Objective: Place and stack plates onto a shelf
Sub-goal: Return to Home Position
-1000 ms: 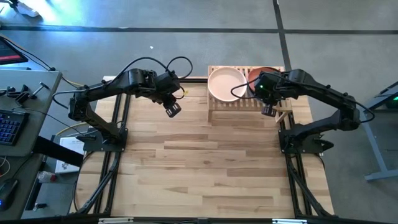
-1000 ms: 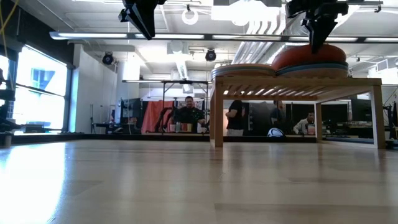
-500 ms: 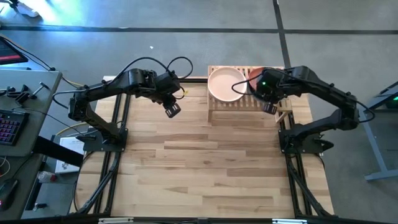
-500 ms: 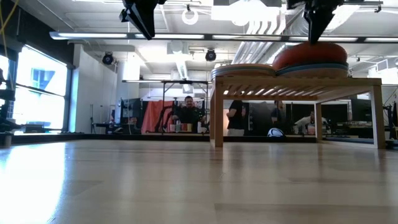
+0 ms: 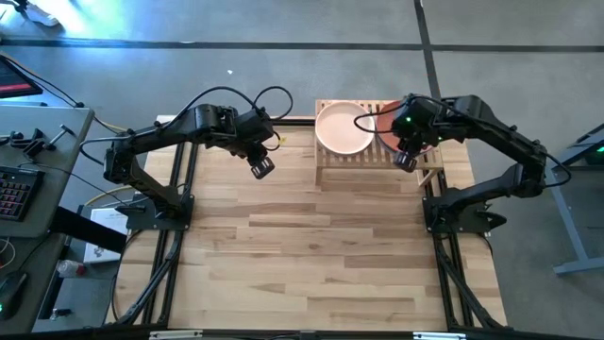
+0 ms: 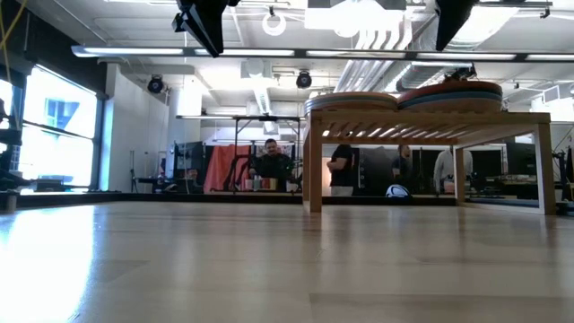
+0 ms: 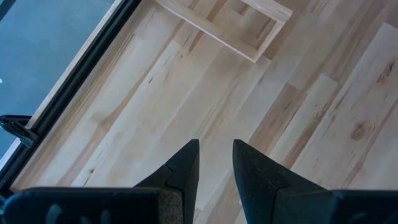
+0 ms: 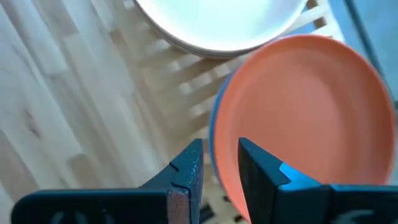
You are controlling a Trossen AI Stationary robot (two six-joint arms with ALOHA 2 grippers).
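Note:
The shelf stands at the table's far right and bears two stacks of plates. A pale plate tops the left stack. A red-orange plate lies flat on the right stack, with a blue plate's rim showing under it. My right gripper hangs open above the near edge of that stack, clear of it, and my arm hides part of the stack in the high view. Left of the shelf, my left gripper hangs open high over the bare table, holding nothing.
The butcher-block tabletop stretches bare from the shelf to the near edge. Black frame rails run along both sides. A side desk with a keyboard stands off to the left. People show in the room beyond the table.
My right gripper has let go of the red-orange plate and risen clear of it, rolling a little. The plate, tilted with one edge up a second ago, now lies flat on the right stack.

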